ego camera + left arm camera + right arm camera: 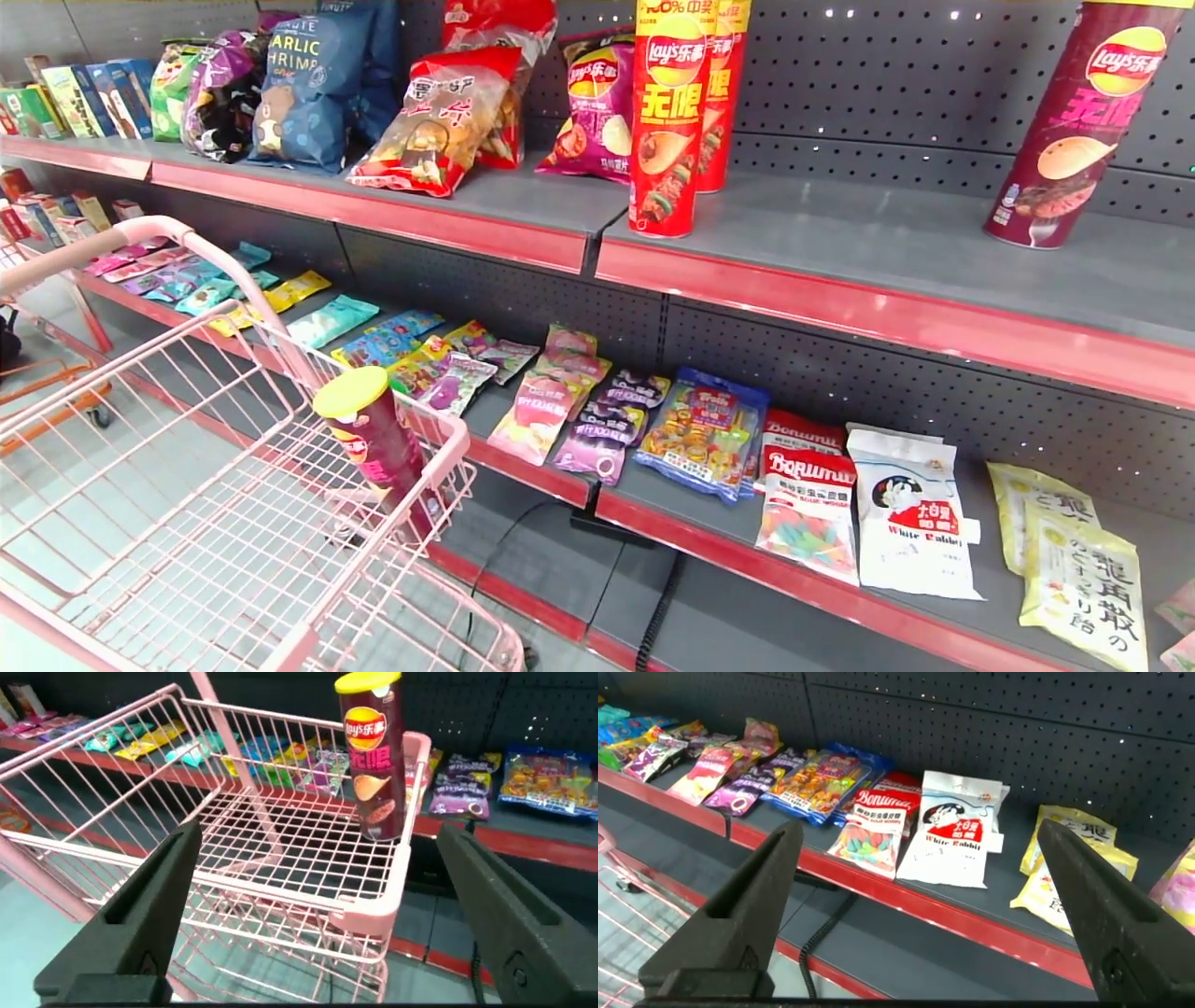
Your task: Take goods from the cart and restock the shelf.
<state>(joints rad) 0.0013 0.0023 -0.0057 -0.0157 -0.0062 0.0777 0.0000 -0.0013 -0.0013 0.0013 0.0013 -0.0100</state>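
Jaws spread wide and empty on both the left gripper [320, 833] and the right gripper [920, 826].
The chip can [378, 439], maroon with a yellow lid, stands upright in the pink cart's [455, 439] corner beside the shelf [840, 233]; candy bags [868, 835] lie on its lower board.

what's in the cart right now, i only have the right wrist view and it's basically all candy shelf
Observer: One maroon chip can with a yellow lid stands in the pink cart, in the corner nearest the shelf.
Operator: where do cans like that go
Observer: A similar maroon can stands on the upper shelf, to the right of two red cans, with bare shelf between them.
Operator: is the left gripper on the cart one yet
Observer: No. The left gripper is open and across the basket from the can, not touching it.
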